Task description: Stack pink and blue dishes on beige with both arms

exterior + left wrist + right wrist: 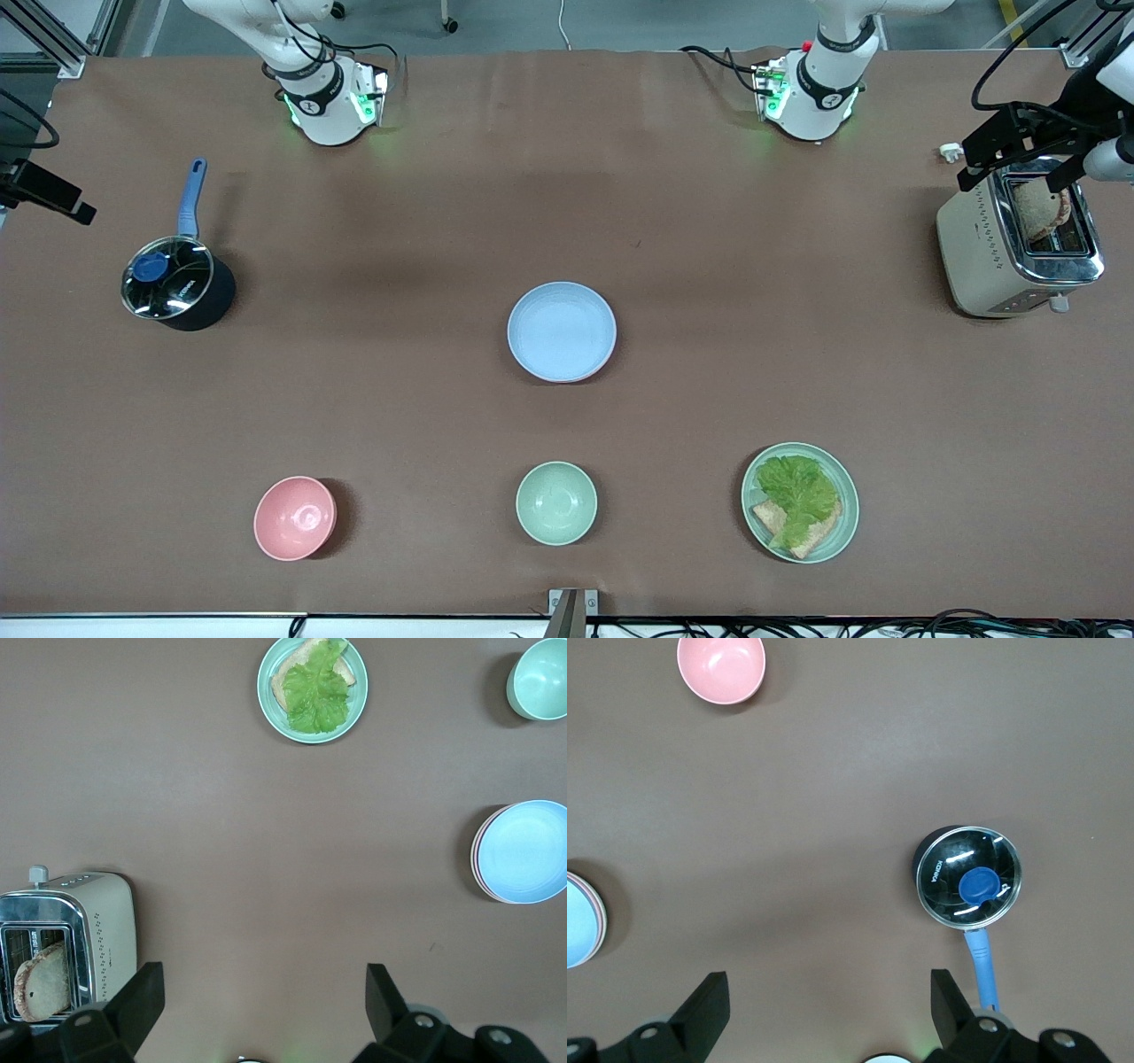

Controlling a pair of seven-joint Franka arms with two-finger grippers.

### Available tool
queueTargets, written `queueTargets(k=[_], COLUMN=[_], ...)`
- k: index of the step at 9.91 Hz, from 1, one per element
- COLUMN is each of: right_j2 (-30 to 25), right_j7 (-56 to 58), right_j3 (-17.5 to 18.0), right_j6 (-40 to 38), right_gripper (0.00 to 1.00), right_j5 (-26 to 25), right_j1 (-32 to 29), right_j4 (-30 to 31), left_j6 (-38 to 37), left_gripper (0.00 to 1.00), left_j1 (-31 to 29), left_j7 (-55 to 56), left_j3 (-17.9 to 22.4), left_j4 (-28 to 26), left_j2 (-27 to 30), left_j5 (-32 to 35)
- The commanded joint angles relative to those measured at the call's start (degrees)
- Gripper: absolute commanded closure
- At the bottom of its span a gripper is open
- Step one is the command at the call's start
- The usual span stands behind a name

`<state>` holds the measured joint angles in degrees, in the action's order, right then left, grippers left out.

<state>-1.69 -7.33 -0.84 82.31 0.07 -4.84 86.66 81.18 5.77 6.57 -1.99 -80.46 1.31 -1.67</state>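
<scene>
The pale blue plate (562, 331) lies on top of a stack at the table's middle. In the left wrist view a pale pink plate's rim (477, 859) shows under the blue plate (530, 850). The stack's edge (585, 926) also shows in the right wrist view. The beige plate is hidden; I cannot tell what lies under the pink rim. My left gripper (262, 1001) hangs open and empty, high over bare table by its arm's base. My right gripper (828, 1008) is likewise open and empty, high by its own base. Both grippers show in the front view.
A lidded pot (177, 288) with a blue handle stands toward the right arm's end. A toaster (1014, 244) holding bread stands toward the left arm's end. Nearest the front camera are a pink bowl (295, 518), a green bowl (556, 502) and a green plate (846, 523) bearing lettuce and bread.
</scene>
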Motion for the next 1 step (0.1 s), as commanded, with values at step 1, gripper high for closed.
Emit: queueTargets(k=[1], right_j2=[-1.0], right_j7=[1.0], right_j3=[0.7], right_j6=[0.3], right_gripper=[0.0], right_j5=[-1.5], right_j1=[-0.3], right_j4=[1.2], left_j6=[0.6], left_gripper=[0.0], left_j1=[-0.1], left_j7=[-0.6], left_j3=[0.0], left_j4=[-1.9], left_j2=[-0.3], left_j5=[0.3])
